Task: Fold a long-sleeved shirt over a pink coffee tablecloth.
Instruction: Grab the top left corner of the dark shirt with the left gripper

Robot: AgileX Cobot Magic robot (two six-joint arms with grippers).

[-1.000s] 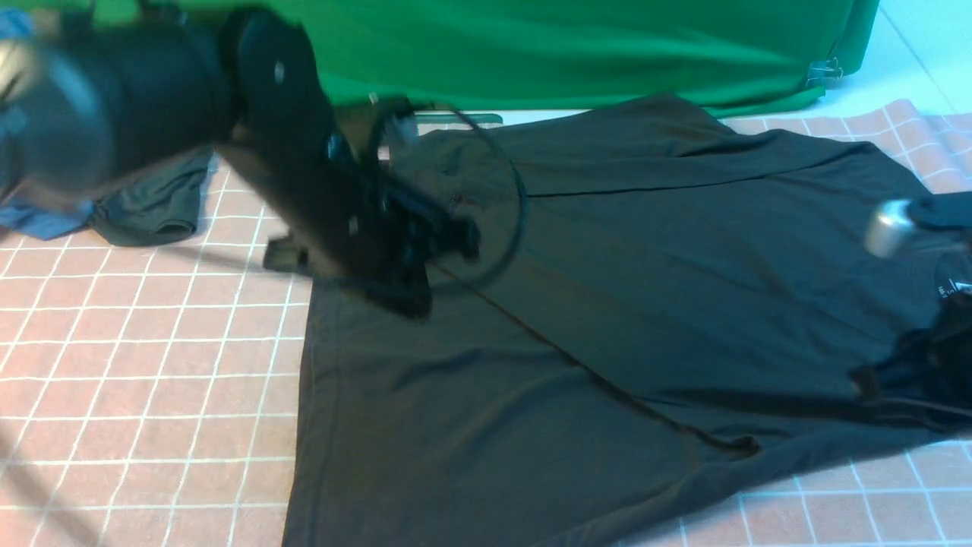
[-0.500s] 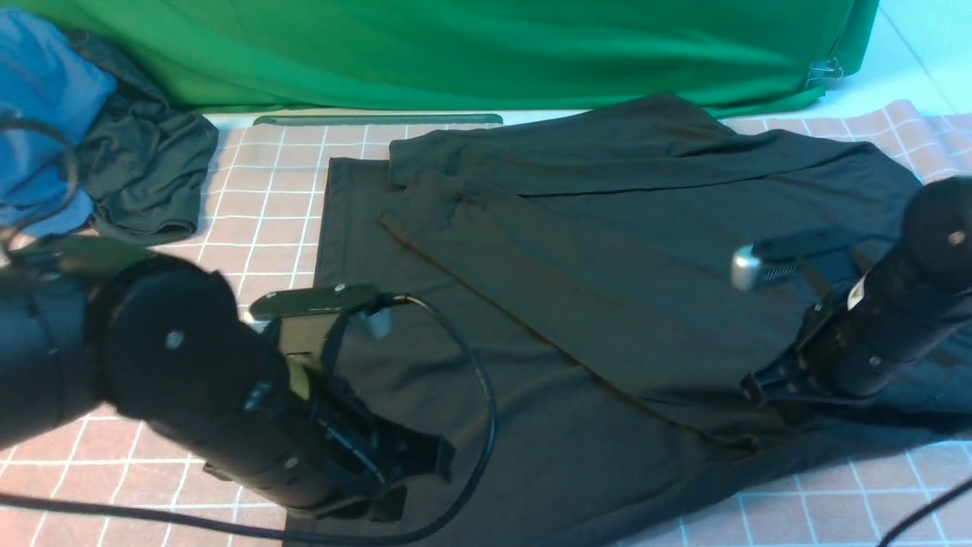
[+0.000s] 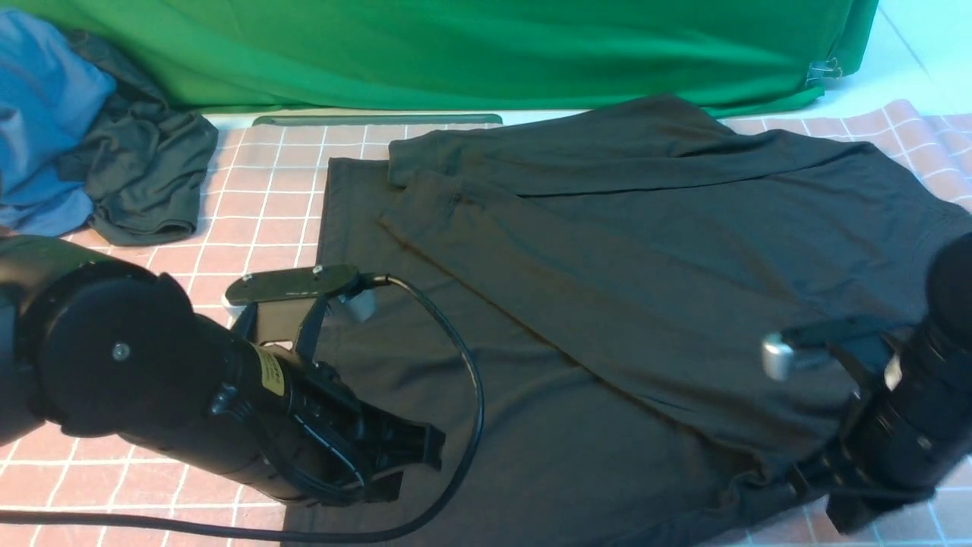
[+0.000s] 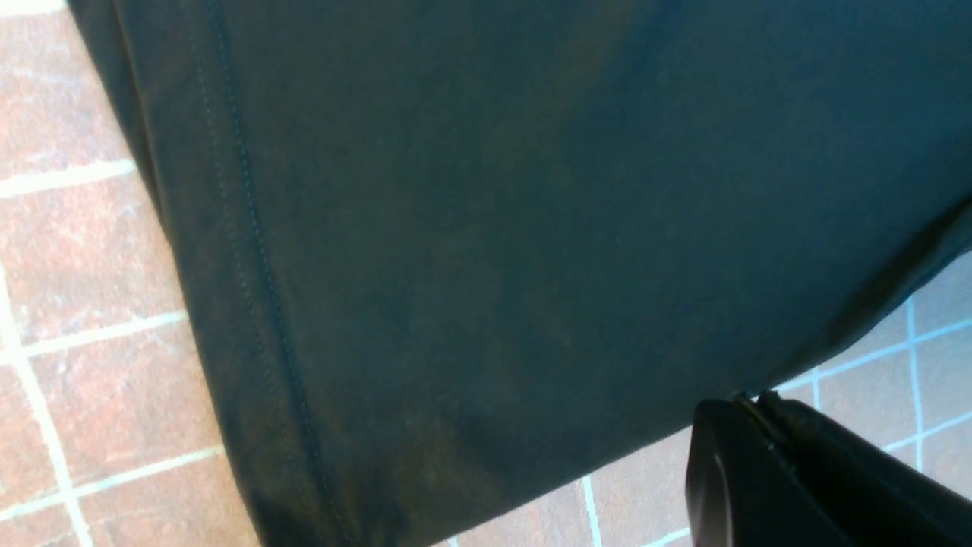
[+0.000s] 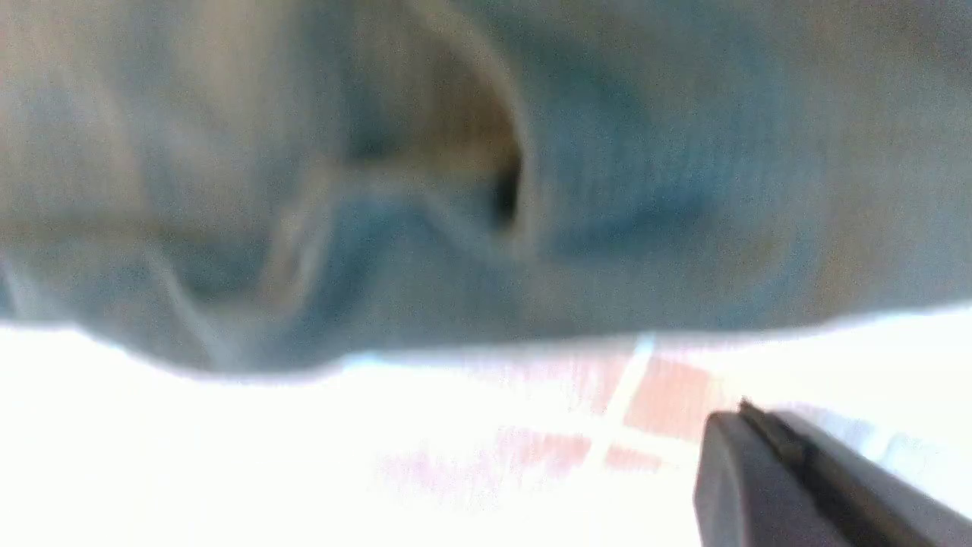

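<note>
The long-sleeved shirt (image 3: 607, 251) lies spread on the pink coffee tablecloth (image 3: 258, 205), black, with both sleeves laid diagonally across its body. My left gripper (image 3: 410, 463) is raised over the shirt's near left hem. In the left wrist view its jaws (image 4: 748, 399) are shut and empty, with the tip right at the edge of the shirt (image 4: 531, 228) over the tablecloth (image 4: 91, 266). My right gripper (image 3: 835, 505) is at the shirt's near right corner. The blurred right wrist view shows it (image 5: 748, 410) shut and empty above the tablecloth (image 5: 668, 395), beside rumpled shirt fabric (image 5: 456, 190).
A blue garment (image 3: 38, 114) and a dark grey-green garment (image 3: 144, 175) are heaped at the back left. A bright green cloth (image 3: 493, 53) hangs across the back. The left arm's cable (image 3: 474, 410) loops over the shirt's lower part.
The left arm swung from the shirt's far left side over to its near left hem. The right arm came from the right edge toward the near right corner, and its jaws closed.
</note>
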